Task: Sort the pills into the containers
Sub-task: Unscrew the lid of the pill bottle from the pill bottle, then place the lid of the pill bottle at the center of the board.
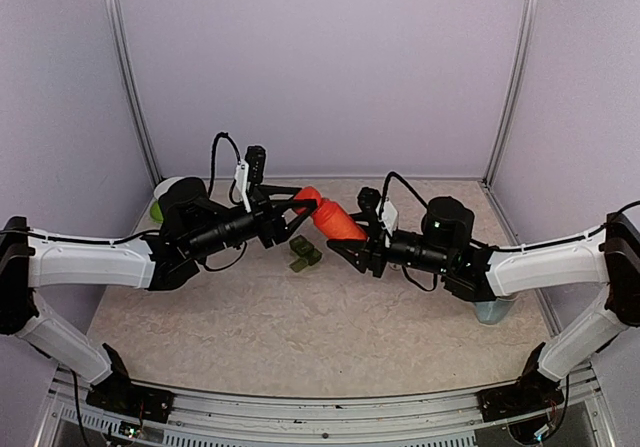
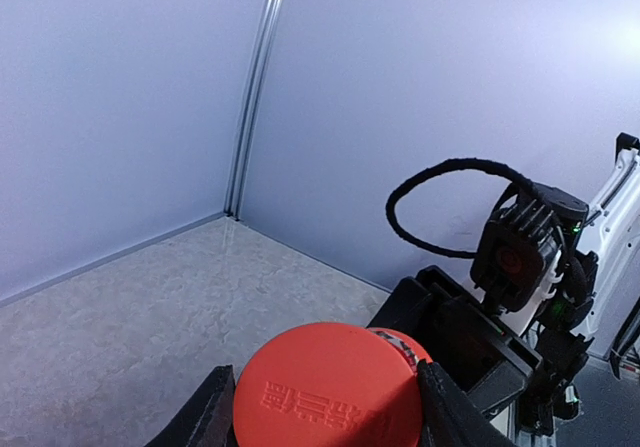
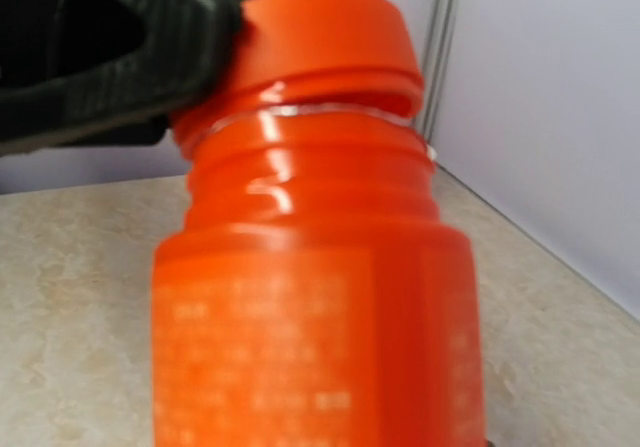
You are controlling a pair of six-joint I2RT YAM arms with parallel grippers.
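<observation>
Mottled table (image 1: pixel 250 317), containers (image 1: pixel 305 255) between left fingers (image 1: pixel 290 229) and right fingers (image 1: pixel 348 254).

On the flat top of the orange cap (image 2: pixel 325 377), gripped by my left tool (image 2: pixel 327 409), I see a row of raised characters moulded into the plastic, but I cannot make out a single one. Below that cap, the body of the orange bottle (image 3: pixel 315 337) carries lines of pale print, too blurred for me to read. The containers (image 1: pixel 305 254), on the counter (image 1: pixel 250 327) just beneath the bottle, bear pale marks too small to tell.
</observation>
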